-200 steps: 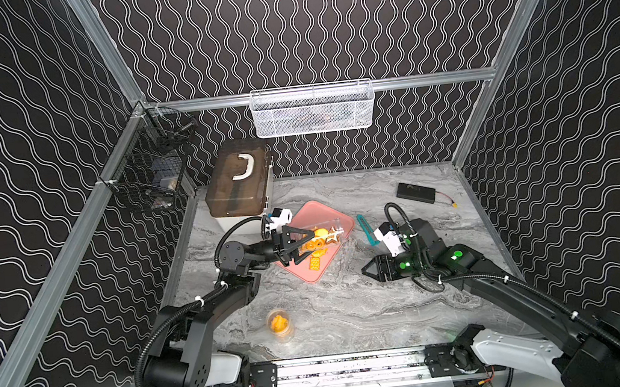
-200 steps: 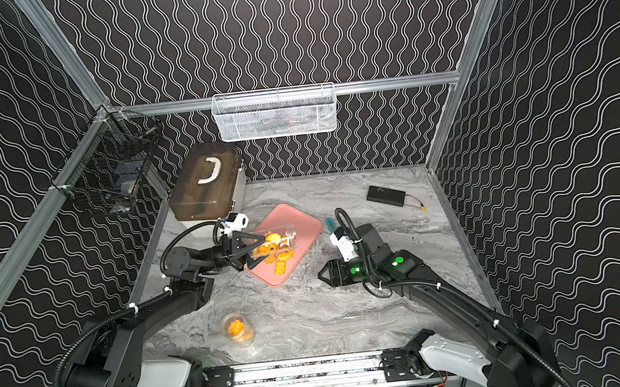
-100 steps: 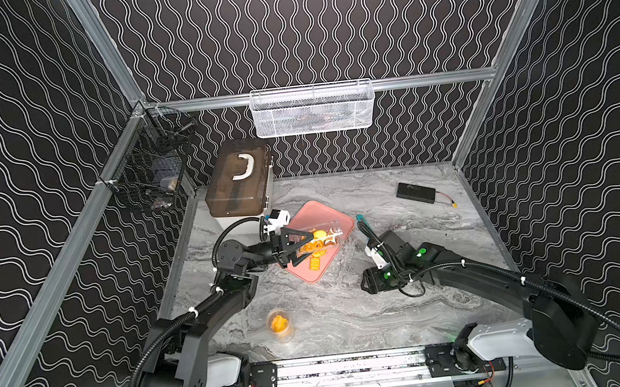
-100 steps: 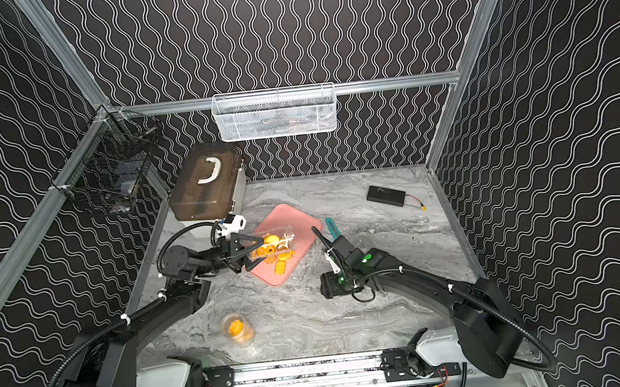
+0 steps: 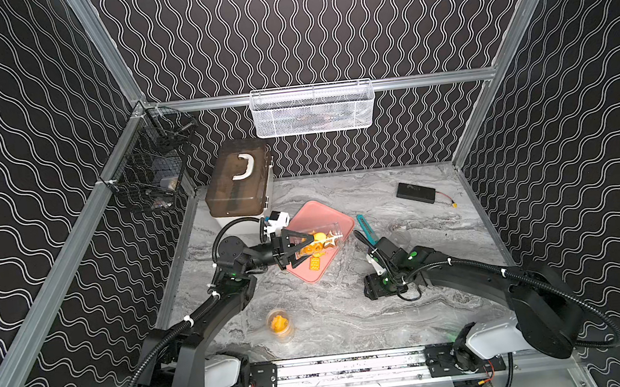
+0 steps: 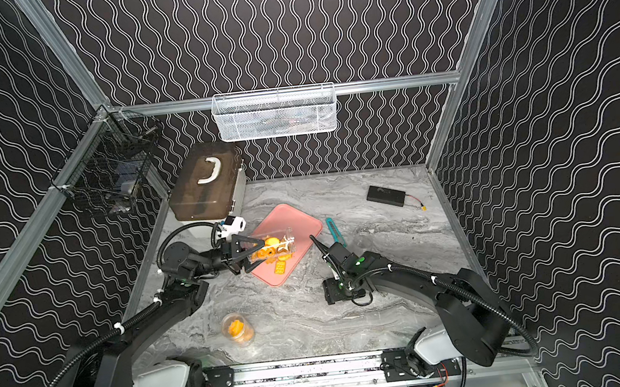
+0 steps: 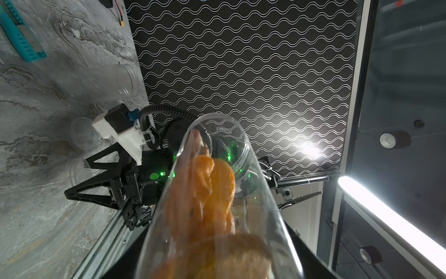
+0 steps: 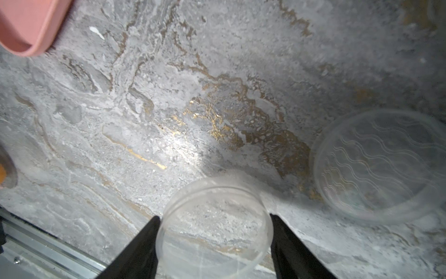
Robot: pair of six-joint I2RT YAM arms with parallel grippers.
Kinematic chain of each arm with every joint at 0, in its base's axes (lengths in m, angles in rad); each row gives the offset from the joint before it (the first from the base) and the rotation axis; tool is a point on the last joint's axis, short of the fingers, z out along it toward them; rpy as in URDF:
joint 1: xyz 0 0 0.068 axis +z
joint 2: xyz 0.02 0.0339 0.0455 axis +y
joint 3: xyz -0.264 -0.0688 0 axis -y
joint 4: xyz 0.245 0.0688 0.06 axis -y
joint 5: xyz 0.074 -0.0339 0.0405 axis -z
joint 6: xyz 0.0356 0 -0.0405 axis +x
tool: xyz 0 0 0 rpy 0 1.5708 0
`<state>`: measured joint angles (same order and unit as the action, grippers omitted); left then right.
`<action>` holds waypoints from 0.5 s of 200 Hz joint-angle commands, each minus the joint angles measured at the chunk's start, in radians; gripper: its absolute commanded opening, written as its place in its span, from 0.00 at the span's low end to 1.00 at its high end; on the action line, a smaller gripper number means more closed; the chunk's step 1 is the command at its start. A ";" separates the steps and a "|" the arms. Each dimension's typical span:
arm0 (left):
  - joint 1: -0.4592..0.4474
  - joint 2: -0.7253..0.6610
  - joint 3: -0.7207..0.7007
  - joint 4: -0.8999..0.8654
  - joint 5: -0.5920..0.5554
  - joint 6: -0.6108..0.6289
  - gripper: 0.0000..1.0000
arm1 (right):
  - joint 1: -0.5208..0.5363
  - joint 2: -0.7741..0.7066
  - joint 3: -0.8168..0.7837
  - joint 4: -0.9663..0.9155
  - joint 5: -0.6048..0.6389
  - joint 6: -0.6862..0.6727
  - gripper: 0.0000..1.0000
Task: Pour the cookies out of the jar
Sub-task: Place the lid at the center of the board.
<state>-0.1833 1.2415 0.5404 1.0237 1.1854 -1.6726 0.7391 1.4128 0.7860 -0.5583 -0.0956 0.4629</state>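
My left gripper [image 5: 306, 246] is shut on a clear jar [image 5: 319, 240], held on its side over the pink tray [image 5: 322, 212]. Orange and brown cookies [image 7: 205, 193] fill the jar up to its open mouth. A few cookies [image 5: 314, 263] lie on the tray under the mouth. In both top views my right gripper [image 6: 337, 295] points down at the table right of the tray. Its fingers [image 8: 144, 241] sit against both sides of a clear round lid [image 8: 214, 224] that rests on the marble.
A second clear lid [image 8: 376, 166] and an empty clear jar [image 7: 125, 82] lie near the right gripper. A small jar with orange contents [image 5: 280, 325] stands near the front rail. A teal tool [image 5: 366, 228], a black battery pack [image 5: 416, 193] and a brown box [image 5: 239, 186] lie further back.
The right gripper has swung down and toward the front, bringing the lid onto the table. The left gripper and the jar have stayed over the tray.
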 commanded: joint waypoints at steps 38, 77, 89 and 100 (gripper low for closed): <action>0.002 -0.014 0.016 -0.043 0.001 0.069 0.50 | 0.002 -0.015 -0.020 0.021 0.000 0.012 0.78; 0.005 -0.011 0.014 -0.064 -0.004 0.092 0.50 | 0.002 -0.058 -0.014 0.005 -0.003 0.013 0.78; 0.008 -0.010 0.015 -0.085 -0.004 0.112 0.50 | 0.002 -0.086 -0.006 0.004 -0.012 0.015 0.78; 0.010 -0.010 0.016 -0.108 -0.006 0.132 0.50 | 0.002 -0.114 -0.001 0.000 -0.021 0.017 0.78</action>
<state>-0.1787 1.2331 0.5491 0.9249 1.1782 -1.5951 0.7391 1.3418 0.7692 -0.5480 -0.0982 0.4637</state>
